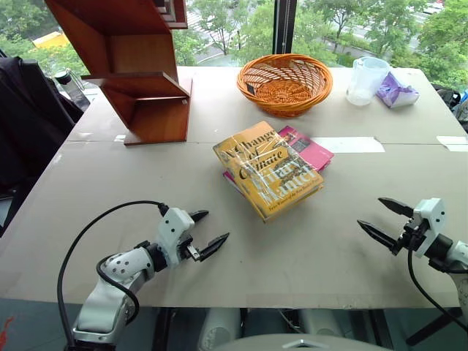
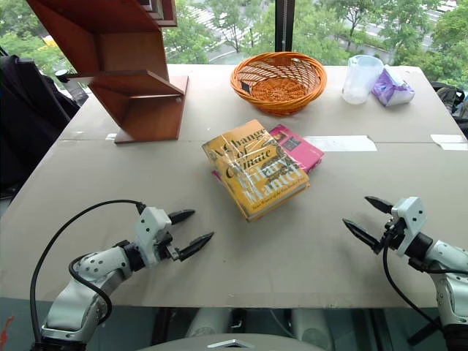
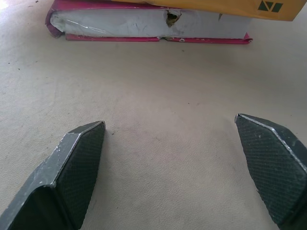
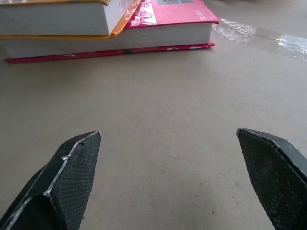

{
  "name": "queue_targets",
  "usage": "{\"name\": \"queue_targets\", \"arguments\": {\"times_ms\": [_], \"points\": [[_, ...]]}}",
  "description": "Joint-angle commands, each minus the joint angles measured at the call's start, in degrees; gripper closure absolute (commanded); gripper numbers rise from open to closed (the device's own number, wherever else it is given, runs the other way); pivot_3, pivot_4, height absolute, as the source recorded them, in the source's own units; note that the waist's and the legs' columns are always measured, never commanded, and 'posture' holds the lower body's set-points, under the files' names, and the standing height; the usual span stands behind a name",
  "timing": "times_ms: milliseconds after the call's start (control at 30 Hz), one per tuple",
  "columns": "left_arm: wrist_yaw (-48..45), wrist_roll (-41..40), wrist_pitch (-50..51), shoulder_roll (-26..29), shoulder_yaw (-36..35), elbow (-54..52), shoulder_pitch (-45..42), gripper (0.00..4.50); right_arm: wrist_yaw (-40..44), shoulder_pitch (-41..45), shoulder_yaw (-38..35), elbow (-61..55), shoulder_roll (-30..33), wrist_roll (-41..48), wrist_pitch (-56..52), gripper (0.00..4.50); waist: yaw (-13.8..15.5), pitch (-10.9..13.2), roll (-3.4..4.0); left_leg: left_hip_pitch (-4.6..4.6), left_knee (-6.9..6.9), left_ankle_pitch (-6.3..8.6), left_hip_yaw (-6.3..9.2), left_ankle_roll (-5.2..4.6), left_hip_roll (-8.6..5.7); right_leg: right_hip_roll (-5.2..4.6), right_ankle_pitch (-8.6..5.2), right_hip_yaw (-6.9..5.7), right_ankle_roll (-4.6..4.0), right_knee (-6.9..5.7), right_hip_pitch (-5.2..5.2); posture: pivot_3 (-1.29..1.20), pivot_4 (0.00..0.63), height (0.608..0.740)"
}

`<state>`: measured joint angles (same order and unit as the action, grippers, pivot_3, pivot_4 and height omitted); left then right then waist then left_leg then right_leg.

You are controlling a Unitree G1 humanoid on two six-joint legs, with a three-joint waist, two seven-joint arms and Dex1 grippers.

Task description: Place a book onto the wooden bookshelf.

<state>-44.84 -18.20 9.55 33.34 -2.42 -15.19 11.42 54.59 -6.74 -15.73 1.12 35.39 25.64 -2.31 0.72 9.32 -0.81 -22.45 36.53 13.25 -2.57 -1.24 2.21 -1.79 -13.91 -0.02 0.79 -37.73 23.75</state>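
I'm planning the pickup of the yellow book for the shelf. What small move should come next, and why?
Probably bring both grippers inward toward the yellow book. It lies on top of the pink book mid-table, untouched, while the left gripper and right gripper hover on either side, jaws open, well short of it. The wooden bookshelf stands at the table's far left.

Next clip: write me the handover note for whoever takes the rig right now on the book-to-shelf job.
Left claw: open, empty, low over the table, short of the books.
Right claw: open, empty, out to the books' right.
Yellow book: lying flat mid-table on top of the pink book, untouched.
Wooden bookshelf: far left of the table, the tiers in view bare.
Done: nothing.
Left: grasp the yellow book, lift it, set it on a shelf tier.
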Motion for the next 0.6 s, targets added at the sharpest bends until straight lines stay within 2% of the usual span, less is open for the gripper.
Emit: {"name": "queue_targets", "arguments": {"times_ms": [33,167,233,333,400,433,600], "points": [[-0.77,-0.65,-0.81,0.48,-1.12,-1.15,-0.2,0.04,-1.66,0.64,-0.87,-1.27,-0.13,0.09,-0.64,0.0,0.01,0.0,0.0,0.0,0.0,0.0,0.01,0.0,0.0,0.0,0.0,0.0,0.0,0.0,0.0,0.0,0.15,0.739],[-1.95,0.16,-2.27,1.69,-1.53,0.01,-1.18,0.04,-2.71,1.87,0.27,-1.93,0.41,-1.3,-1.37,0.0,0.01,0.02,-0.03,-0.06,0.0,0.0,0.01,0.0,0.0,0.01,0.0,-0.01,0.0,0.0,0.05,0.0,0.15,0.739],[-4.59,-1.86,-1.2,3.63,-2.72,0.03,-2.24,0.04,-4.35,5.32,0.88,-3.24,0.33,-0.44,-4.61,0.0,-0.19,0.05,-0.07,-0.07,0.02,0.0,0.0,0.0,0.0,0.02,0.01,-0.01,0.0,-0.02,0.07,0.0,0.15,0.739],[-9.78,-12.68,7.53,5.93,-5.95,-0.38,-5.73,0.04,-5.7,13.3,3.26,-1.66,0.51,-0.65,-9.28,0.0,-0.83,0.12,-0.13,-0.09,0.13,0.0,-0.03,0.0,0.03,0.07,0.03,-0.03,-0.03,-0.18,0.17,0.0,0.15,0.739],[-13.01,-17.02,9.77,7.12,-7.68,-0.47,-7.76,0.0,-6.28,19.72,5.62,1.61,0.24,-2.8,-10.28,0.65,-1.1,0.14,-0.16,-0.13,0.23,0.0,0.04,0.0,0.06,0.12,0.05,-0.16,-0.03,-0.21,0.16,0.0,0.15,0.739],[-14.58,-17.0,9.35,8.15,-7.99,-0.37,-8.49,0.0,-6.56,23.0,6.74,3.43,-0.2,-3.68,-10.66,0.84,-1.37,0.17,-0.22,-0.17,0.24,0.0,0.05,-0.01,0.05,0.12,0.05,-0.21,-0.03,-0.2,0.16,0.0,0.15,0.739],[-19.72,-15.44,8.01,13.84,-10.03,2.48,-12.24,0.0,-6.13,37.73,13.46,14.71,-3.58,-8.82,-10.93,3.22,-1.55,0.34,-0.41,-0.28,0.27,0.0,-0.01,0.0,0.05,0.23,0.17,-0.19,0.11,-0.16,0.2,0.0,0.15,0.739]]}}
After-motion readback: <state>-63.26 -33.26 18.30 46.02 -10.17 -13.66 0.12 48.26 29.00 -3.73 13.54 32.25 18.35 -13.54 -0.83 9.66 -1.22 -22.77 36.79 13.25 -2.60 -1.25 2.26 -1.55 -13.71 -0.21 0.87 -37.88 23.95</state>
